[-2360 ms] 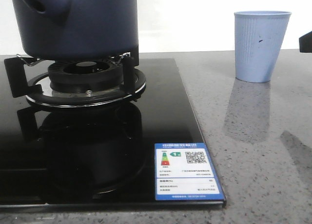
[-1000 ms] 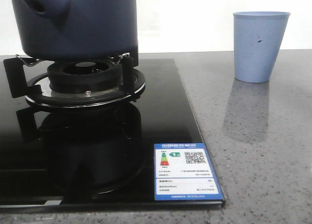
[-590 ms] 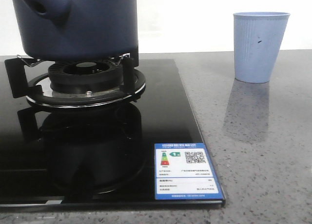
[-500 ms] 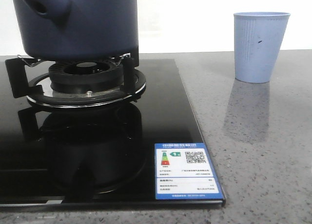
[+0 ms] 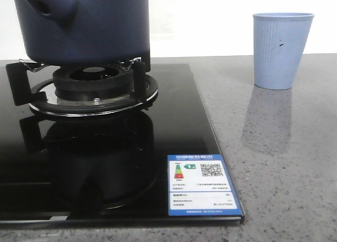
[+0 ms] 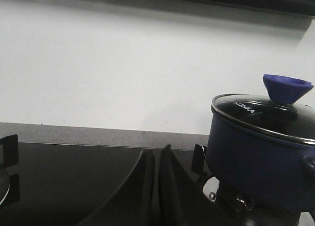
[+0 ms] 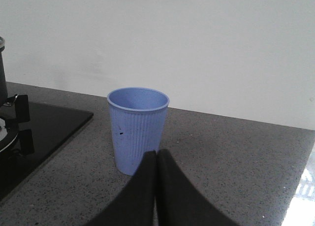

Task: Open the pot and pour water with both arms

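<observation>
The dark navy pot (image 5: 87, 26) sits on the gas burner at the front view's upper left, its stubby side handle (image 5: 52, 7) pointing left. From the left wrist the pot (image 6: 261, 162) shows a glass lid (image 6: 266, 113) with a blue knob (image 6: 287, 88) in place. My left gripper (image 6: 156, 154) is shut and empty, apart from the pot and beside it over the black hob. My right gripper (image 7: 156, 154) is shut and empty just in front of the light-blue ribbed cup (image 7: 138, 130). Neither gripper shows in the front view.
The black glass hob (image 5: 174, 126) carries the burner ring (image 5: 95, 92) and an energy label (image 5: 202, 184) at its near corner. The light-blue cup (image 5: 281, 49) stands on the grey speckled counter (image 5: 284, 163) to the right. A white wall is behind.
A dark arm part at the front view's right edge 2.4 s ago has left the view. Pot and cup have not moved.
</observation>
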